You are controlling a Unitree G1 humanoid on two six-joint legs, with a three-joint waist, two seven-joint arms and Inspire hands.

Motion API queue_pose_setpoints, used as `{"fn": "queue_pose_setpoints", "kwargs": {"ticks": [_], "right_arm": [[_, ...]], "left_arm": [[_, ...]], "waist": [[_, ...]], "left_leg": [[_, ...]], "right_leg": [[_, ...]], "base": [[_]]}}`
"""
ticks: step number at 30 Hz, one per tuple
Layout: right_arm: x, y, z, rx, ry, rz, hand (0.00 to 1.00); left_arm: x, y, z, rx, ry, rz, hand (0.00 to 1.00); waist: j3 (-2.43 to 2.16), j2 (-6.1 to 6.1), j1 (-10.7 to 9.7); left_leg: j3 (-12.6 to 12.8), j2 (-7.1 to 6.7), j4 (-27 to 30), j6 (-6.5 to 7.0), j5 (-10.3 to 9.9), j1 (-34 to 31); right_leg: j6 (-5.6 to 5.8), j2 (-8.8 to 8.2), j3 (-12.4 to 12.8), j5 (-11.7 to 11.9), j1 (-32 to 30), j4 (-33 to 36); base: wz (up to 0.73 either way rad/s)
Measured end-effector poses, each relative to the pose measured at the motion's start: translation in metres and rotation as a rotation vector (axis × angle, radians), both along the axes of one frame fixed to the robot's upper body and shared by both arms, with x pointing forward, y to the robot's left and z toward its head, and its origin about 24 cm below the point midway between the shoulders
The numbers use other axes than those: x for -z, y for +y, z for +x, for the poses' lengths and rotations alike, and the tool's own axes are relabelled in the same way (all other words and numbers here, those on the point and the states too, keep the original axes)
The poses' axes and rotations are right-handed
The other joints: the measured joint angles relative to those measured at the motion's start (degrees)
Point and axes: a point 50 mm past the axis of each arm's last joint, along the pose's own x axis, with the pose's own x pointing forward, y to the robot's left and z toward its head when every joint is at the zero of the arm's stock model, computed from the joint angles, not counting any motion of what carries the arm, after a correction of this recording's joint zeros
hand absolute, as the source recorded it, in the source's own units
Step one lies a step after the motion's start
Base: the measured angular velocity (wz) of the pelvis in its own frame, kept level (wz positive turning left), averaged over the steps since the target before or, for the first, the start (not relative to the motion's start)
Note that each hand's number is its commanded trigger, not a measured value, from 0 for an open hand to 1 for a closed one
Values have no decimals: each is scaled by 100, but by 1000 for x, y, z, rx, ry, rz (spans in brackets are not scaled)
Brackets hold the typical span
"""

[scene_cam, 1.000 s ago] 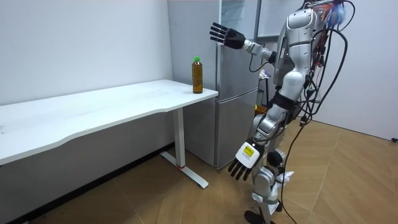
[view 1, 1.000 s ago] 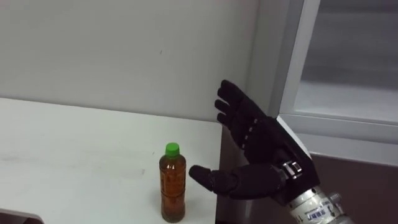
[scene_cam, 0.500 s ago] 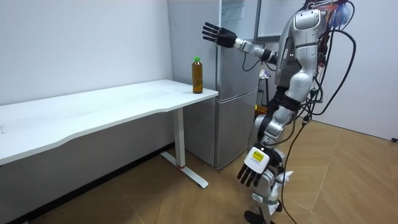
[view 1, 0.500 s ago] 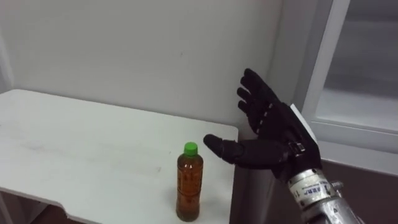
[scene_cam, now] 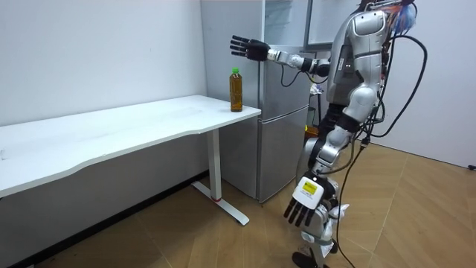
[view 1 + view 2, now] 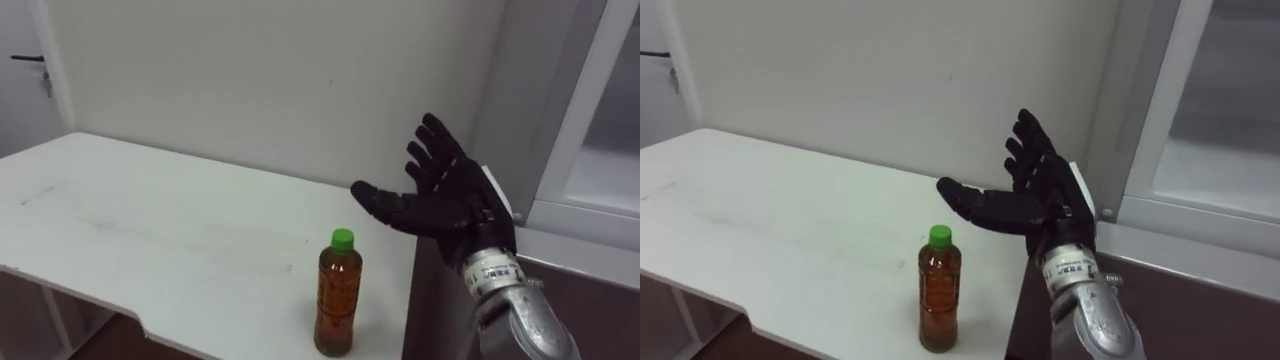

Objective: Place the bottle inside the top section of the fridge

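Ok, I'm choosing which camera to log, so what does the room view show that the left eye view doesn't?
Room view: the left hand hanging open low by the legs, and the wooden floor. Left eye view: a door handle at far left, and the right hand close up, thumb spread from the fingers. Both: the bottle upright near the table corner, the open right hand raised above and beside it without touching, and the fridge next to the table.

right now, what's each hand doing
Left hand: open, empty, hanging low.
Right hand: open, empty, raised over the bottle.
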Motion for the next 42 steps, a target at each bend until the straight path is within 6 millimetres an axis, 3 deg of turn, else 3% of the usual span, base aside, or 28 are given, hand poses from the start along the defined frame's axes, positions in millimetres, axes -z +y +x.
{"fn": "queue_pose_setpoints", "kwargs": {"ticks": [9, 11, 17, 42], "right_arm": [[35, -11, 7, 55, 187, 92, 0], [39, -14, 8, 66, 210, 112, 0], [61, -25, 7, 117, 312, 108, 0], [70, -27, 6, 110, 356, 173, 0]], "left_arm": [[1, 0, -14, -16, 42, 14, 0], [1, -2, -18, -33, 50, 7, 0], [2, -3, -18, -70, 42, -7, 0], [1, -2, -28, -70, 69, 7, 0]], "waist": [[35, 54, 65], [45, 70, 87], [11, 27, 116], [34, 99, 155]], "left_leg": [[-54, -8, 5, 12, 20, -17], [-84, -66, 4, 26, 33, -36], [-167, -90, 3, 56, 50, -47], [-181, -92, 4, 60, 53, -22]], "right_leg": [[0, -31, -139, 0, 48, 3], [9, -47, -151, -5, 43, -5], [66, -111, -296, -40, 85, -8], [74, -114, -317, -36, 123, 1]], "base": [[7], [5], [13], [0]]}}
